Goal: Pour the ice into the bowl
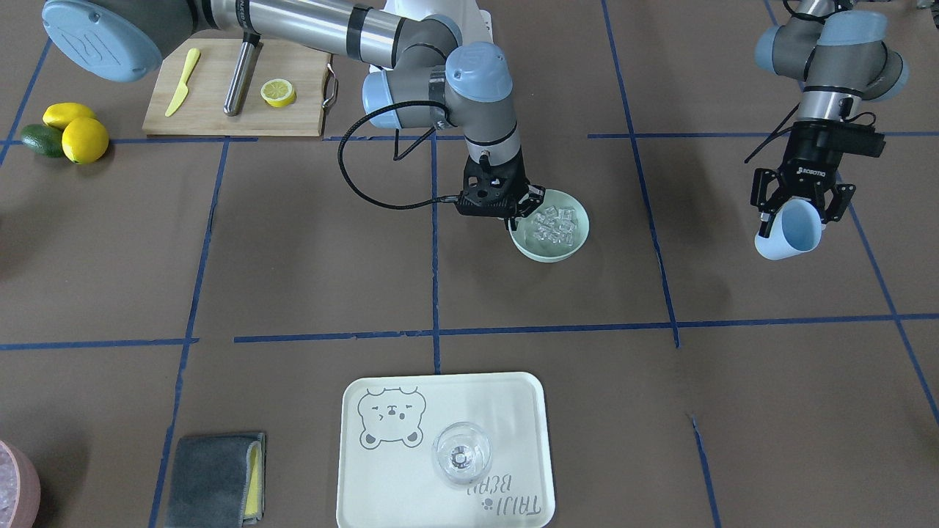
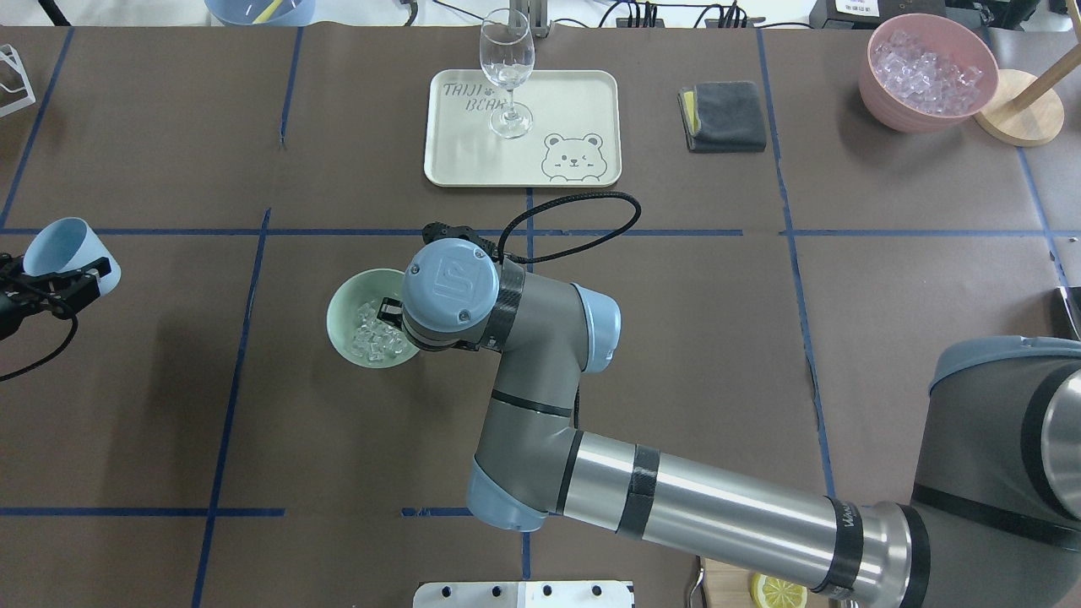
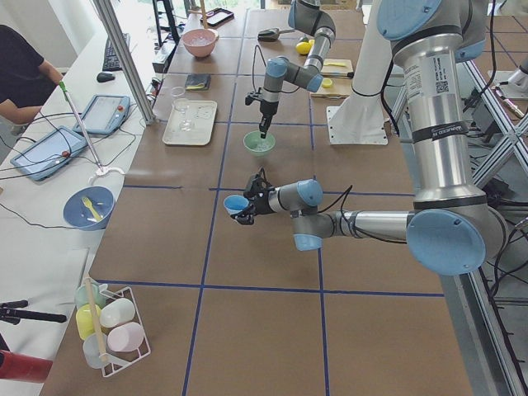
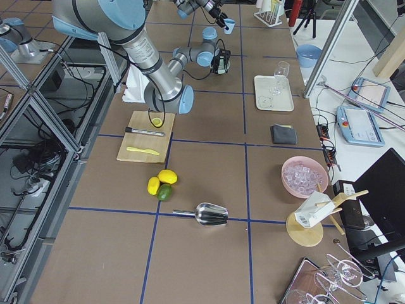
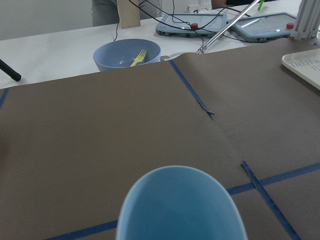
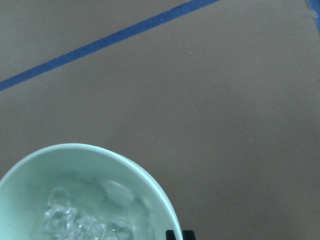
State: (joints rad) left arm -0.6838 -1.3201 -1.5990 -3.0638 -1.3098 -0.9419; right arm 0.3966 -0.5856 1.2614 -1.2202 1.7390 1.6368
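The pale mint-green bowl (image 1: 565, 253) stands near the table's middle, with several clear ice cubes (image 1: 554, 224) in it. It also shows in the overhead view (image 2: 342, 325) and the right wrist view (image 6: 100, 150), as does the ice (image 6: 85, 220). My right gripper (image 1: 519, 218) points down at the bowl's near rim and is shut on it. My left gripper (image 1: 799, 213) is well off to the side, above the table, shut on a tilted light blue cup (image 1: 788, 235). No ice shows in the cup (image 2: 59, 245).
A tray (image 1: 381, 484) with a wine glass (image 1: 461, 455) and a grey cloth (image 1: 216, 477) lie on the far side. A cutting board (image 1: 220, 110) and lemons (image 1: 73, 132) are by my right arm. A pink bowl of ice (image 2: 929, 72) stands at the far right.
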